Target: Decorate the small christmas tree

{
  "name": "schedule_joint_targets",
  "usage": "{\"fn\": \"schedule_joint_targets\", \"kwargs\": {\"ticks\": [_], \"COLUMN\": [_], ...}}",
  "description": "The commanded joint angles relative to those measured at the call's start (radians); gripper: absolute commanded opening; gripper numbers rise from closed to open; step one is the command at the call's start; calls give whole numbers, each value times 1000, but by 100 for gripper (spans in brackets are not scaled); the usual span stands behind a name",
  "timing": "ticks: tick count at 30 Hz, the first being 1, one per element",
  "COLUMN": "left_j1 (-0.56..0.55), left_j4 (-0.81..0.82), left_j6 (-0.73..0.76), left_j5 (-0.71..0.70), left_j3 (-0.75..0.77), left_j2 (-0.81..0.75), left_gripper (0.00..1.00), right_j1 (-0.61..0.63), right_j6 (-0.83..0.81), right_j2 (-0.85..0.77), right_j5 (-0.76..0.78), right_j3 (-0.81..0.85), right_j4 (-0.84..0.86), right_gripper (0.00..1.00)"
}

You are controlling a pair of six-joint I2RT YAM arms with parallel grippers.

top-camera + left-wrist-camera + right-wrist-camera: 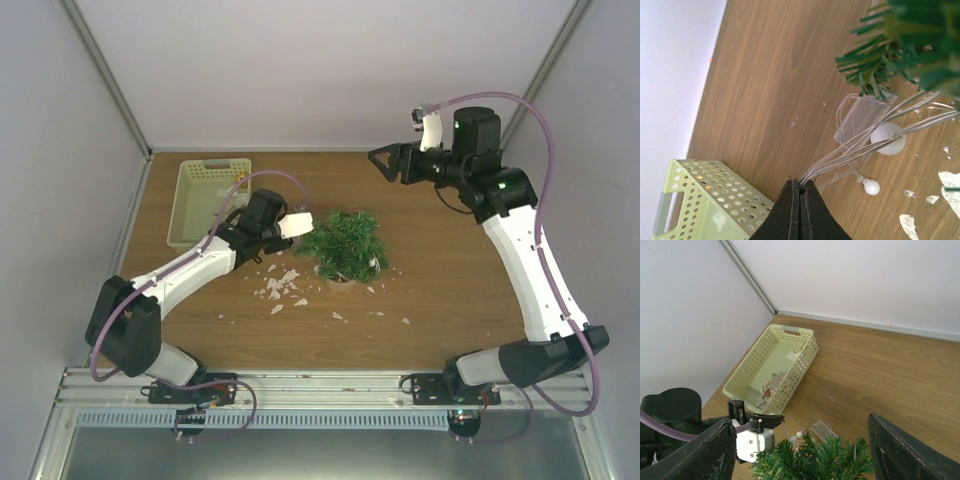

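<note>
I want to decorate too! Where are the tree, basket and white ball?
tree (345,243), top view, middle of the branches
basket (801,371), right wrist view, holed side wall
white ball (887,139), left wrist view, its middle

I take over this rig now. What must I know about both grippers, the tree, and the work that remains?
Left gripper: shut on the thin wires of a light string, beside the small christmas tree.
Right gripper: open, empty, raised over the far right of the table.
Things: the tree stands mid-table; white bulbs and a clear case lie at its foot; pale green basket at far left holds a few pieces.
Done: string gripped.
Left: drape it over the branches, then probably add the basket's pieces.
</note>
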Motion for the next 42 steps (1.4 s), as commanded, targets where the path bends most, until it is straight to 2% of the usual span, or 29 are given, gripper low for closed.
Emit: {"fn": "schedule_joint_targets", "kwargs": {"ticks": [1,7,10,15,19,21,24,32,42], "left_j1": [10,16,19,20,20,20,20,20,20], "left_j4": [90,111,119,131,135,135,135,133,143], "left_j6": [0,-14,-13,-11,-8,-12,-16,-17,-23], "left_j5": [-5,-9,-11,1,8,10,17,27,28], "left_j3": [56,65,58,48,48,51,52,48,58], "left_j2": [29,28,10,-28,-39,-39,-41,-48,-44], "left_gripper": [0,0,0,0,0,0,0,0,0], "right_j1": [-16,-48,-90,-176,-199,-204,-202,-205,-201], "right_j6": [-21,-38,-62,-76,-82,-65,-68,-208,-409], "right_j2": [5,35,92,252,423,488,547,582,783], "right_j5": [-32,-73,-147,-374,-523,-584,-625,-625,-708], "right_j3": [4,31,87,218,372,392,404,423,373], "right_j4": [30,25,-4,-54,-93,-70,-71,-135,-207], "right_gripper": [72,73,73,71,70,66,61,69,66]}}
